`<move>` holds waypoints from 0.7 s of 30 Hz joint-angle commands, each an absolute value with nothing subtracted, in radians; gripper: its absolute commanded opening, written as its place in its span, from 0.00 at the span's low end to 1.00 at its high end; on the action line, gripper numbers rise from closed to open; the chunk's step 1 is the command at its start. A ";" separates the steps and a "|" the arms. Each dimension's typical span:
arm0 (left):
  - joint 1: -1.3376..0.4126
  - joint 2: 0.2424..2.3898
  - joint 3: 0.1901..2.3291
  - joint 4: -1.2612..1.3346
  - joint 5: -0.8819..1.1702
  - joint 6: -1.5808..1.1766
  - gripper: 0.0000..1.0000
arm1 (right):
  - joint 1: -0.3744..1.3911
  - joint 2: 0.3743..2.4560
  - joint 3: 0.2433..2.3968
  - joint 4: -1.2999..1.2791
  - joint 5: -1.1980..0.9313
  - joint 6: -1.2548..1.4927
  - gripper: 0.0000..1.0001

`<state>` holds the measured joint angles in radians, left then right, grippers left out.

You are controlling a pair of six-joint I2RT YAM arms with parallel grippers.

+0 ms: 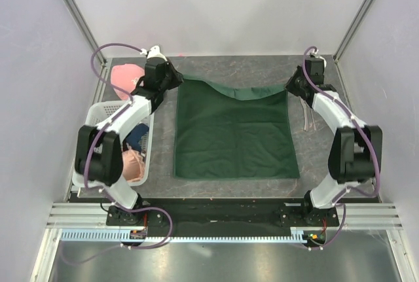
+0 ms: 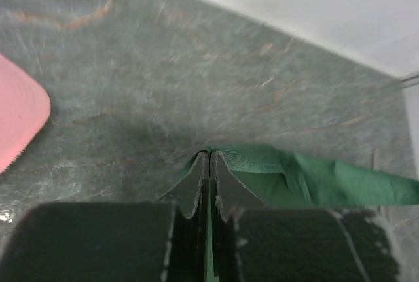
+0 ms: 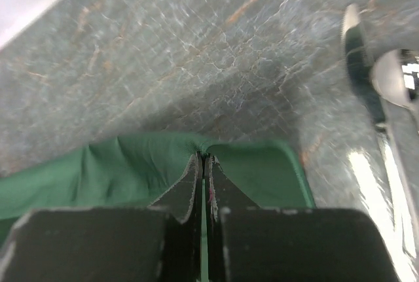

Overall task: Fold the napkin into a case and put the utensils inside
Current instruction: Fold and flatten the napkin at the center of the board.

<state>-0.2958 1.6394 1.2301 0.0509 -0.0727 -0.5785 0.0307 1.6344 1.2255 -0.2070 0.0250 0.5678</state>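
Napkin (image 1: 232, 131), dark green, far edge lifted, far corners pinched by left fingers (image 2: 194, 190) and right fingers (image 3: 184, 197).

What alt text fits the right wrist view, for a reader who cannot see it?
The right gripper is shut on a raised edge of the dark green napkin. At the picture's right edge, two shiny utensils lie on the grey marbled table.

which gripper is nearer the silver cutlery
The right gripper, pinching the far right corner of the dark green cloth napkin; the shiny silver metal utensils lie beside it. The left gripper holds the far left corner.
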 commanded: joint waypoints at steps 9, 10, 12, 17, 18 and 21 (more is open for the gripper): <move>-0.264 1.600 1.220 -0.081 0.005 -0.693 0.02 | 0.020 1.609 1.252 -0.286 -0.068 0.552 0.00; -0.264 1.576 1.188 -0.104 0.005 -0.707 0.02 | 0.020 1.588 1.243 -0.314 -0.057 0.548 0.00; -0.264 1.496 1.154 -0.174 -0.021 -0.710 0.02 | 0.020 1.522 1.209 -0.398 -0.025 0.535 0.00; -0.264 1.347 1.051 -0.305 0.023 -0.727 0.02 | 0.018 1.369 1.085 -0.541 -0.015 0.522 0.00; -0.265 1.291 1.022 -0.305 0.056 -0.733 0.02 | 0.018 1.342 1.060 -0.566 -0.024 0.523 0.00; -0.264 1.179 0.910 -0.347 0.083 -0.747 0.02 | 0.018 1.253 0.987 -0.618 -0.078 0.535 0.00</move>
<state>-0.2657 1.3060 1.0130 -0.2481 0.0269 -0.6960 0.0219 1.3376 1.0687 -0.4778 -0.0418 0.5415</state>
